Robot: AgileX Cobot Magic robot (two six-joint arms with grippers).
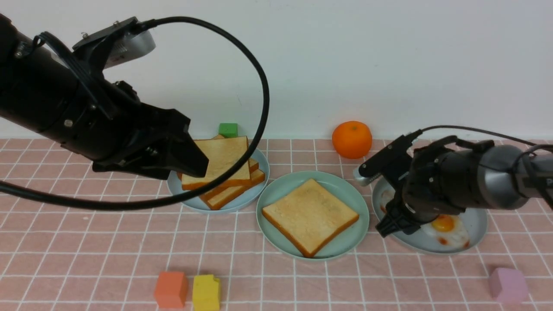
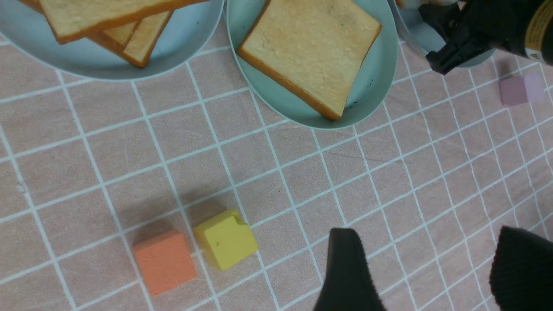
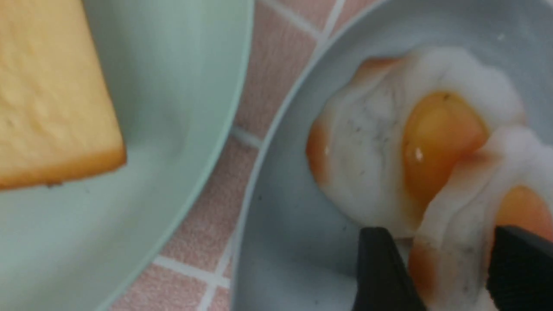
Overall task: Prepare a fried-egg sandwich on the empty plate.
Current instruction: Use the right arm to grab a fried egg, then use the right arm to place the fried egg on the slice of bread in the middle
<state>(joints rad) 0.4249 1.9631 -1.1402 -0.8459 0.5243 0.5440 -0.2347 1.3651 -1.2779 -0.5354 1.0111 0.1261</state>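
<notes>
Your left arm (image 1: 56,99) was stretched forward from the near left, raised above the pink checked cloth (image 1: 108,250). Its wrist sloped down toward the pale blue plate (image 1: 246,199) that held the toast stack (image 1: 220,172). The left gripper (image 2: 425,242) hung in the air with its jaws wide apart and nothing between them. In the front view its tip overlapped the near left corner of the stack, though I could not tell whether it touched.

Your right arm (image 1: 475,177) reached in from the right and bent sharply down at the wrist over the other pale blue plate (image 1: 477,225). The right gripper (image 1: 386,226) was low at that plate's near left side. In the right wrist view its fingers (image 3: 380,272) stood either side of the edge of the fried eggs (image 3: 380,142), two overlapping whites with orange yolks. The white filled the gap between the jaws, but I could not tell whether they were pinching it or only flanking it.

The mint-green plate (image 1: 345,192) sat between the two pale ones, close beside each. On it lay a single toast slice (image 1: 310,216), flat and turned cornerwise, with no egg on it and no second slice.

An orange (image 1: 351,139) sat near the wall beyond the mint-green plate, and a green block (image 1: 227,129) behind the stack. An orange block (image 1: 171,288) and a yellow block (image 1: 206,292) stood side by side at the near edge. A pale purple block (image 1: 508,284) sat at the near right.
</notes>
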